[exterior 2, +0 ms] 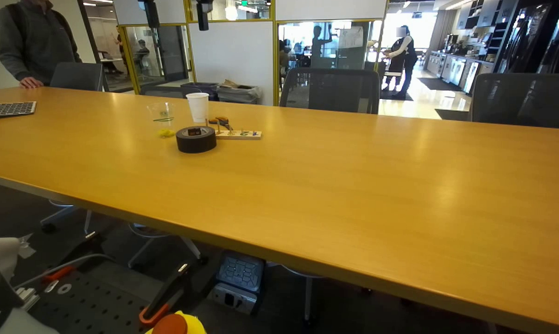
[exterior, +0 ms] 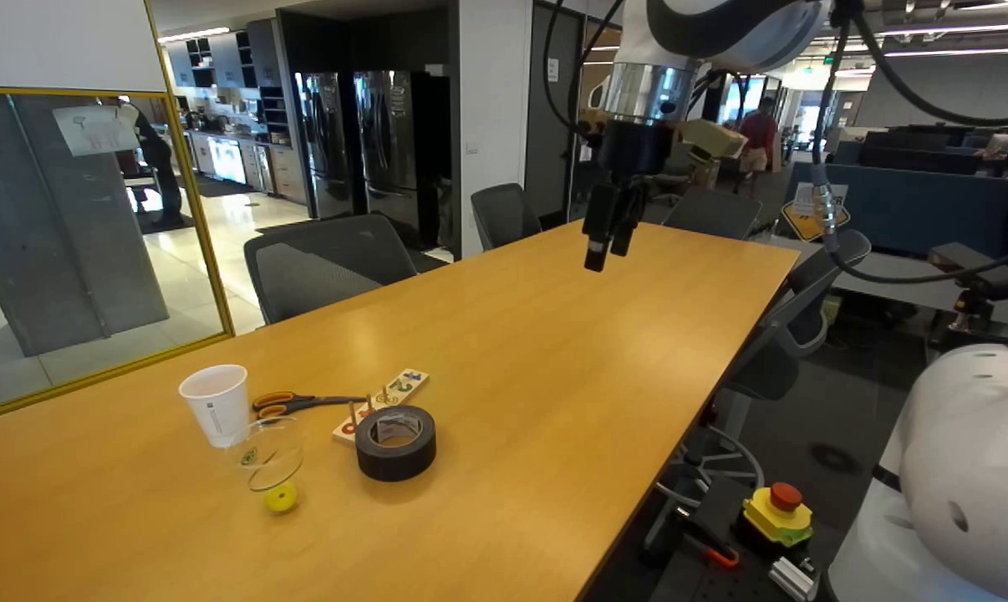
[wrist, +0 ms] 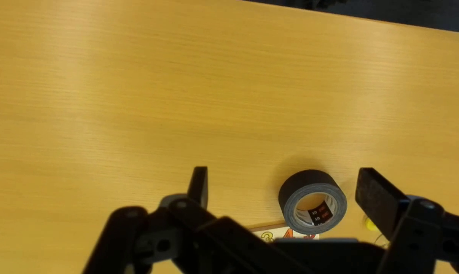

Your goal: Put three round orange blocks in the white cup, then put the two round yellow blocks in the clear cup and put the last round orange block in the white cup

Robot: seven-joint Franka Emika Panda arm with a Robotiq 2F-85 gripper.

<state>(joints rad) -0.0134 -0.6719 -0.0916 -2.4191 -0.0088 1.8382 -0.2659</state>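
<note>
My gripper (exterior: 608,249) hangs high above the table, well away from the cups. In the wrist view the gripper (wrist: 282,176) is open, its fingers wide apart with nothing between them. The white cup (exterior: 217,407) stands upright on the table; its bottom inside is hidden. Close by is the clear cup (exterior: 274,460), also seen in an exterior view as the clear cup (exterior 2: 161,112). A round yellow block (exterior: 281,498) lies at the foot of the clear cup; whether a second is there I cannot tell. Round orange blocks are hidden or out of view.
A black tape roll (exterior: 396,443) lies against a numbered peg board (exterior: 404,386) with thin upright pegs. Scissors (exterior: 303,403) rest behind it, near the white cup. A keyboard (exterior 2: 8,109) sits at one table end, where a person (exterior 2: 38,41) stands. Chairs surround the table.
</note>
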